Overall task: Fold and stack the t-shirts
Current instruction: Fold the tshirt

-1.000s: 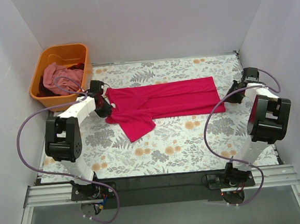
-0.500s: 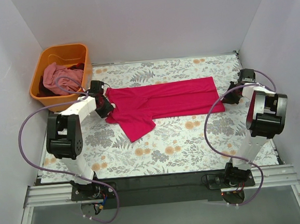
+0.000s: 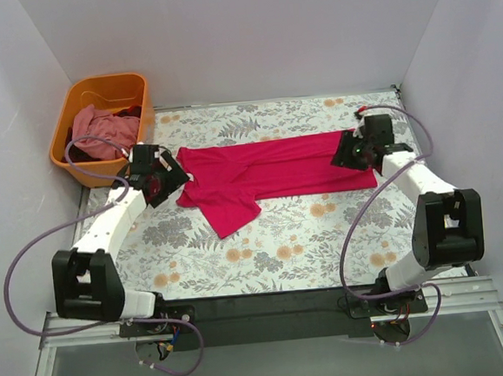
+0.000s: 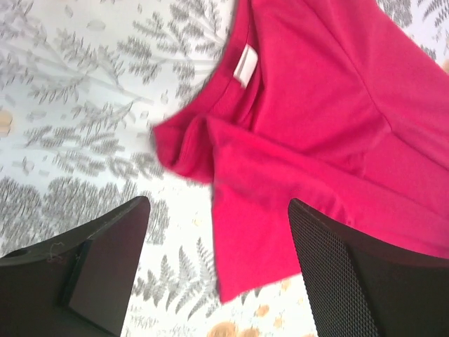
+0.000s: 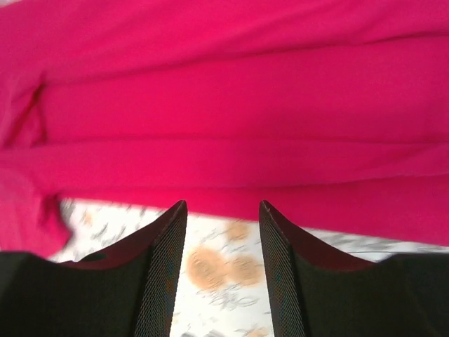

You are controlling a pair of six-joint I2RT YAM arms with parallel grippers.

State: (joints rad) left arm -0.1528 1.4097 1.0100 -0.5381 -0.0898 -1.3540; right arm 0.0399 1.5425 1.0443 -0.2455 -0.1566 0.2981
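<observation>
- Early days, I'd say: the red shirt (image 3: 276, 169) lies as a long band on the table (image 3: 308, 236), one sleeve (image 3: 231, 210) sticking out, and there is no stack yet
- The pink shirt (image 3: 90, 127) sits bunched in the basket (image 3: 108, 80), not folded
- Left gripper (image 4: 217, 210): jaws wide apart, holding nothing; the collar corner lies just ahead, between the tips, with the label (image 4: 245, 64) further ahead
- Right gripper (image 5: 221, 209): jaws apart and empty; the shirt's edge runs just beyond both tips
- I can't tell whether any tip touches cloth; the right wrist view is blurred; something dark lies under the pink shirt, and I can't make out what
</observation>
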